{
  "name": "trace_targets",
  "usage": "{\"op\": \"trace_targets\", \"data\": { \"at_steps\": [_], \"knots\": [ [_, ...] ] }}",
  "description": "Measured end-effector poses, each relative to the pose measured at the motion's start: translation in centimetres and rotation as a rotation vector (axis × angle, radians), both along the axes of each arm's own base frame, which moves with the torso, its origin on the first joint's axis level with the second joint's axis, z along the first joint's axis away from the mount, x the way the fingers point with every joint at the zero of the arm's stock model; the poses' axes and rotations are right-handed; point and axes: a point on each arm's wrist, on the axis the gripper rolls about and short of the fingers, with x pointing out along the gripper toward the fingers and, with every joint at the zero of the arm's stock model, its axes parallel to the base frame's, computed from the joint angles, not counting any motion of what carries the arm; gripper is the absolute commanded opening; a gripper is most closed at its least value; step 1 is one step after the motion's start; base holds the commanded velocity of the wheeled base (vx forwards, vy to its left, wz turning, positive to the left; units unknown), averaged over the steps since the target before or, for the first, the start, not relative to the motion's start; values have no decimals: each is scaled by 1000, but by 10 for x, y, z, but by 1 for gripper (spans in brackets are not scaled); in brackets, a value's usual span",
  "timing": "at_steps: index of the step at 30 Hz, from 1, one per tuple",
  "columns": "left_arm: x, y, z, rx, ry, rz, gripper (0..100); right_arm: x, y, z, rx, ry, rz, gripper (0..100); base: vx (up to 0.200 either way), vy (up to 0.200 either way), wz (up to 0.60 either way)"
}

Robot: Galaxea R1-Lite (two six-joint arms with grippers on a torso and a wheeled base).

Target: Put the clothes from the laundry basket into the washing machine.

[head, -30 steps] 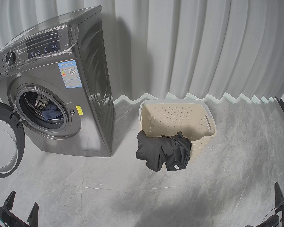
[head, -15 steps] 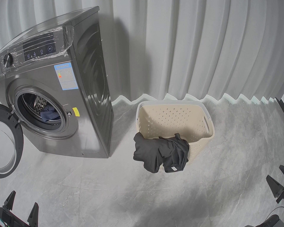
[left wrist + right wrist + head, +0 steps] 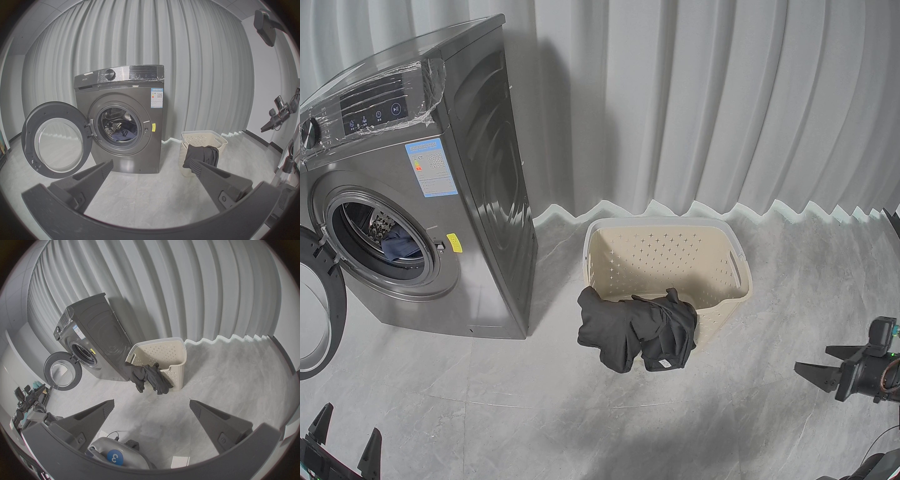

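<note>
A blue garment lies in the washing machine, dark clothes hang untaken over the laundry basket rim, and the left gripper and right gripper both gape wide, empty.

The right hand has come out of the head view's lower right corner and swung inward. It is now to the right of the basket, fingers apart and pointing toward it. The head camera has panned slightly, shifting the whole scene left.
</note>
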Motion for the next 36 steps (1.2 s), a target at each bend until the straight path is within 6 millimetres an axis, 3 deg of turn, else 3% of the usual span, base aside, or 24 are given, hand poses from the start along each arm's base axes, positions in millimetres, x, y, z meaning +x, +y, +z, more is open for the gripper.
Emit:
{"op": "trace_targets", "data": {
  "at_steps": [14,25,36],
  "knots": [
    [0,0,0,-4,0,4,100,77,38,-41,-35,139,38,100,0,0,0],
    [0,0,0,-10,0,6,100,122,76,-59,-17,97,34,100,0,0,0],
    [0,0,0,-16,0,5,100,162,106,-89,-66,83,71,100,0,0,0]
  ]
}}
